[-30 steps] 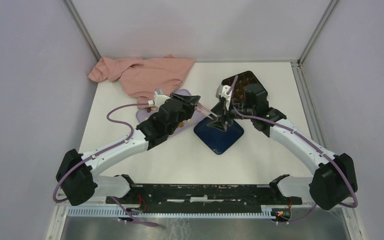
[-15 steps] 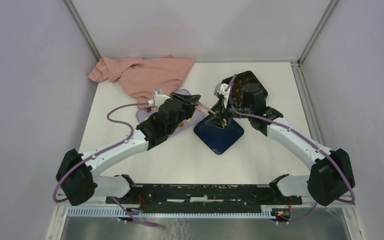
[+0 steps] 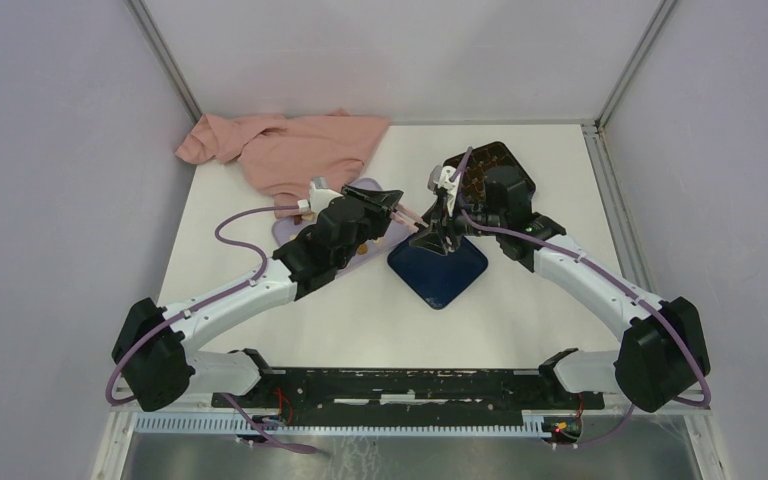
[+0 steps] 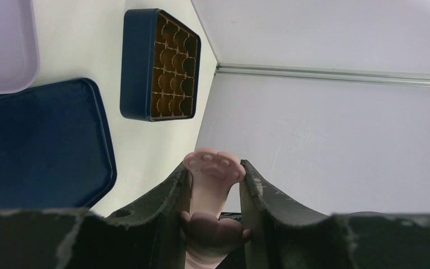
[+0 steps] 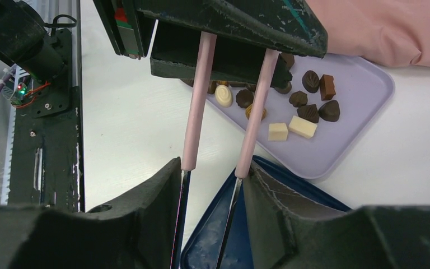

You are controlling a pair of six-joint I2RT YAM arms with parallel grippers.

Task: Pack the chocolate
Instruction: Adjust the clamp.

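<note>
The chocolate is several small dark, brown and cream pieces on the lilac tray. My left gripper is shut on pink tongs, whose paw-shaped tips stick out past its fingertips. In the right wrist view the tongs' two pink arms run from the left gripper down into my right gripper. There they turn to bare metal, one strip against each finger. Both grippers meet above the dark blue lid, left gripper beside right gripper.
The dark blue box with its brown grid insert stands at the back right, also in the left wrist view. A pink cloth lies at the back left, touching the tray's far side. The arms' base rail runs along the near edge.
My right gripper's jaws have narrowed onto the tongs' metal arms, and that gripper has shifted slightly left. The left arm has not moved.
</note>
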